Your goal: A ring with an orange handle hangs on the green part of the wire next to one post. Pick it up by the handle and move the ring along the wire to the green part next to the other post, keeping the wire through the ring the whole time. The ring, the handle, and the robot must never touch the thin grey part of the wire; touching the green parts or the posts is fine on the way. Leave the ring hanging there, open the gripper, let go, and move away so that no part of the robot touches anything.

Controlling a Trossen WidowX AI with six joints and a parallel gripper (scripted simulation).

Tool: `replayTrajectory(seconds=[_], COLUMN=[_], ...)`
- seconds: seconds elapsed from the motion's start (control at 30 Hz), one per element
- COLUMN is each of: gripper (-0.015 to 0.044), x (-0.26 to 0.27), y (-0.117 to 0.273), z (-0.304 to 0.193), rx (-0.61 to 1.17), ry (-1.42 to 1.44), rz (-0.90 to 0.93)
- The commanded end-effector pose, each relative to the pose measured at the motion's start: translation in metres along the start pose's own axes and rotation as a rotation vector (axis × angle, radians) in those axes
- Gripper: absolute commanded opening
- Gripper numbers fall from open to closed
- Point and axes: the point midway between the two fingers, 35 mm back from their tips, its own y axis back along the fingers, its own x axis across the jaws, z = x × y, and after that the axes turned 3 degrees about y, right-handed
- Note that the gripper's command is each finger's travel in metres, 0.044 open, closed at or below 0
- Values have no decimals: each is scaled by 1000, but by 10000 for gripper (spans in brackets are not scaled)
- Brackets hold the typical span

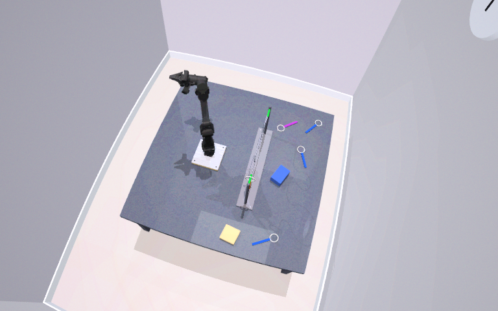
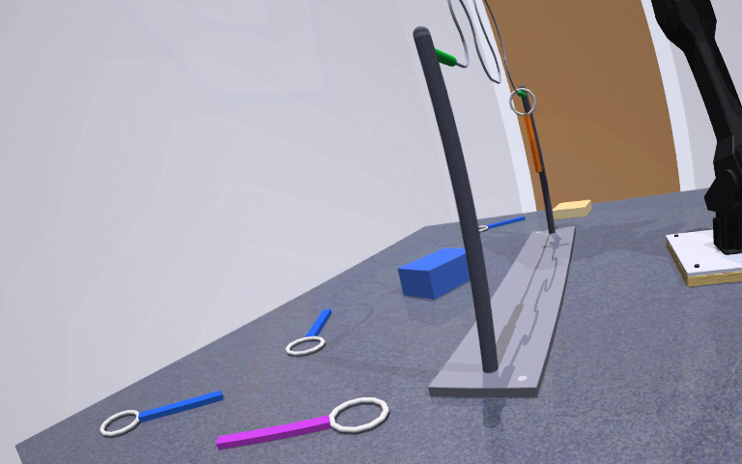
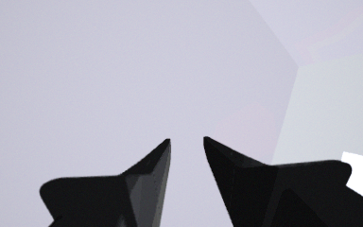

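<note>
We are viewing a black six-joint robot arm point(image 1: 204, 111) point(image 2: 705, 81) that is standing on a square white base plate point(image 1: 220, 147) point(image 2: 677, 252) on a dark blue-grey table point(image 1: 157, 175) point(image 2: 377, 322). We are seeing its black parallel-jaw gripper point(image 1: 170, 76) point(image 3: 186, 141) pointing away from the wire stand, with its 2 fingers standing partway apart and gripping nothing. In the wrist view, we are seeing pale wall surfaces behind the 2 separated fingertips. We are locating the white ring point(image 1: 254, 178) point(image 2: 510, 103) at the green wire section point(image 1: 250, 179) point(image 2: 521, 93) beside the farther dark post point(image 1: 246, 197) point(image 2: 545, 191) in the exterior view, well apart from the gripper. We are observing its orange handle point(image 1: 249, 185) point(image 2: 531, 143) hanging downward alongside that post; we cannot tell whether they are touching. We are finding the opposite green wire section point(image 1: 268, 112) point(image 2: 445, 57) at the nearer dark post point(image 1: 266, 126) point(image 2: 459, 186), with the thin grey wire point(image 1: 255, 159) point(image 2: 498, 81) running in bends between the 2 green sections. We are noting that both posts are rising from a long grey stand plate point(image 1: 240, 201) point(image 2: 459, 377). We are also identifying a blue rectangular block point(image 1: 280, 175) point(image 2: 435, 274) beside the stand, a flat yellow block point(image 1: 230, 234) point(image 2: 572, 209), 1 white ring with a magenta handle point(image 1: 290, 124) point(image 2: 278, 432) and 3 white rings with blue handles point(image 1: 303, 160) point(image 2: 319, 322), all of which are lying on the table.
</note>
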Motion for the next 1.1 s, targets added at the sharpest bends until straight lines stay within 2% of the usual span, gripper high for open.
replayTrajectory(seconds=[0.0, 0.57, 1.07], gripper=[160, 160, 160], x=[10, 47, 47], y=[13, 106, 216], z=[-18, -91, -116], rx=[101, 573, 998], ry=[-23, -111, -137], rz=[44, 189, 226])
